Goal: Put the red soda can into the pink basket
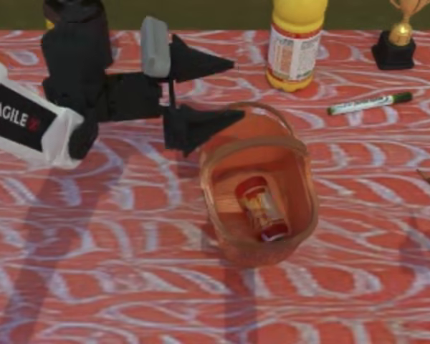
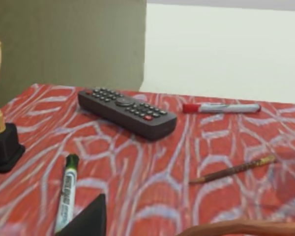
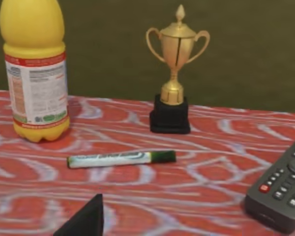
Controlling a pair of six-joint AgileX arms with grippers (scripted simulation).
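Your can (image 1: 262,208) lies on its side inside the basket (image 1: 306,215), on the basket's floor. Your left hand (image 1: 229,89) hangs just beside the basket's rim, on the bottle (image 1: 295,43) side, its fingers spread wide and holding nothing. You cannot see the right hand from above; its wrist view faces the trophy (image 3: 173,73).

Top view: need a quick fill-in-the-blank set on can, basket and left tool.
1. The red soda can lies on its side inside the ____.
2. The left tool is ____ and holds nothing.
3. The green marker lies between the orange bottle and the ____.

Missing words: pink basket; open; trophy.
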